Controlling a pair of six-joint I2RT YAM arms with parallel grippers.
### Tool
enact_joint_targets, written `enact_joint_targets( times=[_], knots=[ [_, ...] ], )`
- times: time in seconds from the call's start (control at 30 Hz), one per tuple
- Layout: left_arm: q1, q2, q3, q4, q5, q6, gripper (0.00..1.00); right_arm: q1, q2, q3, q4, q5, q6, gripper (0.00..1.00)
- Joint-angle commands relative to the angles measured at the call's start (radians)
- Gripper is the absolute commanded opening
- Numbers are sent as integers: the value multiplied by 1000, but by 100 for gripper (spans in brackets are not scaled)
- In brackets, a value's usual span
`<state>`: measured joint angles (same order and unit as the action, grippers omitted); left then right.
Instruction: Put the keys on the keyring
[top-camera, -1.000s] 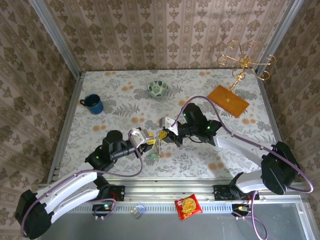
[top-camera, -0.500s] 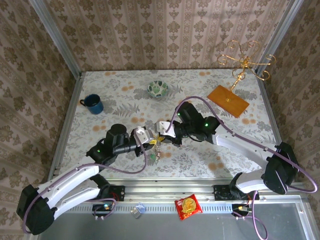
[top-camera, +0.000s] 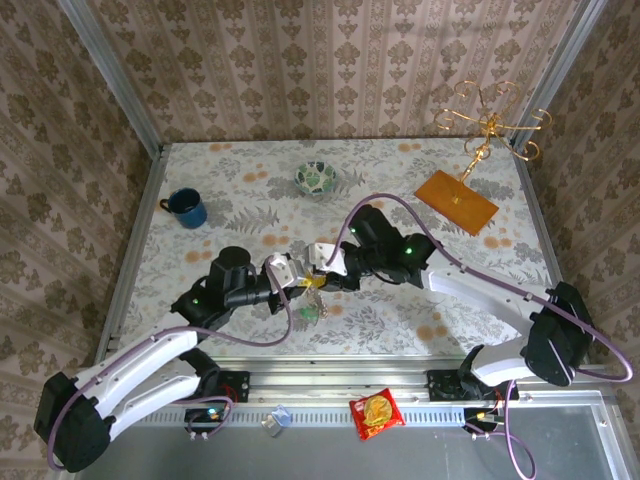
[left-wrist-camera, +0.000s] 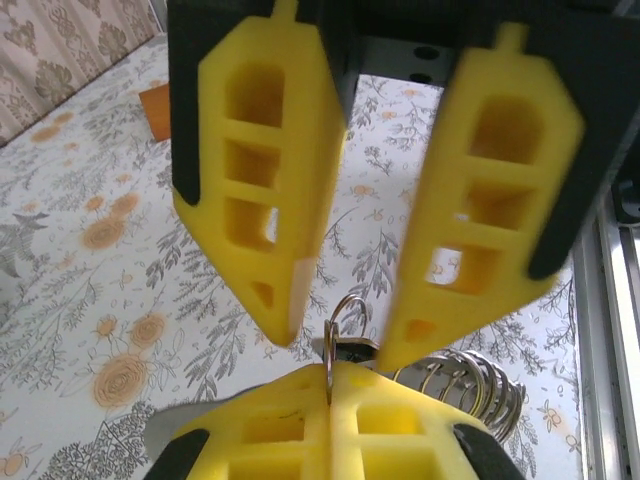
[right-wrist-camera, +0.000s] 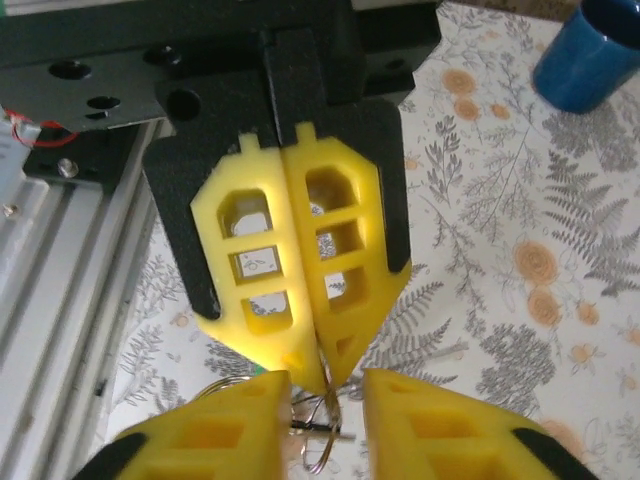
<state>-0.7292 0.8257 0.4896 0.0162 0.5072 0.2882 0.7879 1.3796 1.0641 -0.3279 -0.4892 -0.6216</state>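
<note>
Over the floral tabletop (top-camera: 230, 180), near its front edge, your left gripper (left-wrist-camera: 328, 372) is pinching the keys (top-camera: 314, 300) by a metal ring (left-wrist-camera: 348, 340). Your right gripper (right-wrist-camera: 325, 390) is standing parted around it.

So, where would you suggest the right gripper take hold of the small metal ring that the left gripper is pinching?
Probably the bare arc of the metal ring sticking out past the shut left gripper. The open right gripper faces it head-on, fingers either side, so close there.

Tiny keys (top-camera: 313, 303), details indistinct
</note>
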Motion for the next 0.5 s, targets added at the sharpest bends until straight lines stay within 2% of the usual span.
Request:
enact_joint_targets(
  times=[0.0,0.23,0.47],
  knots=[
    [7,-29,-19,103,32,-26,0,-43,-70,-51,47,-41,131,34],
    [7,-35,-69,189,36,-35,0,-52,-110,-142,133,-49,276,35],
    [7,-33,-74,199,34,-35,0,-52,-81,-149,184,-104,315,33]
  ],
)
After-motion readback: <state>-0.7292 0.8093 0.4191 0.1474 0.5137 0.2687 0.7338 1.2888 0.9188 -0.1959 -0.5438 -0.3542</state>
